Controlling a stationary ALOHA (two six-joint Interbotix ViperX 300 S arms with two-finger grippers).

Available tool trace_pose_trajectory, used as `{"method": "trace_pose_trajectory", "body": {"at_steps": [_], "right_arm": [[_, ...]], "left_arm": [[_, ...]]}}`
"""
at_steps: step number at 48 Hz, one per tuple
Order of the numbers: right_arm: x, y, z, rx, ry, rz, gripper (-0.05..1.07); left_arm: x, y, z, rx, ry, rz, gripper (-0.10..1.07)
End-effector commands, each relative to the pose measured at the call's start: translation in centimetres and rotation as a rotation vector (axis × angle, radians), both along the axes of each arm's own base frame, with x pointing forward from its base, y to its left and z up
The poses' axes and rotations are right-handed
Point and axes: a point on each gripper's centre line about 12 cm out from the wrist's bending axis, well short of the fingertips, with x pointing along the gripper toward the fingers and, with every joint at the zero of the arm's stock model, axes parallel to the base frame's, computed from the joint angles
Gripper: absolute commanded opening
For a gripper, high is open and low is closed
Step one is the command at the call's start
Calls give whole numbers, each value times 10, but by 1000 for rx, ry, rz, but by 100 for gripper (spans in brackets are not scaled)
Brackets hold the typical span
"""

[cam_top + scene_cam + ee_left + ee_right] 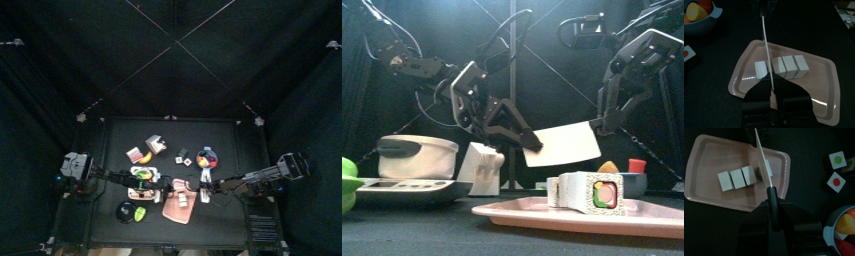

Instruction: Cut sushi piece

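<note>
The sushi roll [592, 192] is seen low and right of centre in the front view, sitting on a pink tray [516, 210] at the near edge of the table.

Starting from the far left of that view, a green object [349, 180] is cut off by the frame edge. Next to it a white pot [416, 155] is perched on a grey base [402, 190].

Moving to the middle, the left gripper [523, 130] is angled down towards the right. Its fingers are clamped on the knife [565, 145], whose broad pale blade is held in the air above the tray, clear of the roll.

At the upper right, the right gripper [605, 120] is brought in against the blade's top corner. It grips the knife.

In the left wrist view the blade [765, 40] is seen edge-on, lined up over the gap between one cut piece [761, 69] and three pieces packed together [791, 66]. A bowl of fruit [701, 12] is caught in the upper left corner.

In the right wrist view the blade [761, 158] is held over the right end of the row of pieces [737, 177]. Two small sushi pieces are spotted at the right edge.
</note>
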Motion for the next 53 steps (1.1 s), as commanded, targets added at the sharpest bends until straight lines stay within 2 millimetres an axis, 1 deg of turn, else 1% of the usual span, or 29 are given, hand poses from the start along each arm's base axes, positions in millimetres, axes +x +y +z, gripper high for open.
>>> {"method": "trace_pose_trajectory", "body": {"at_steps": [1, 10, 14, 38, 53], "right_arm": [[0, 5, 12, 20, -36, 2, 25], [-4, 21, 10, 47, -24, 35, 25], [-4, 25, 8, 55, -17, 42, 25], [0, 25, -14, 53, 39, 37, 25], [2, 25, -25, 49, 67, 37, 25]], "left_arm": [[7, -14, 18, -5, -63, -34, 38], [6, -31, 26, -10, -84, -74, 38], [7, -36, 24, -12, -79, -83, 38], [9, -38, 4, -9, -34, -83, 38], [9, -38, -1, -7, -21, -83, 38]]}}
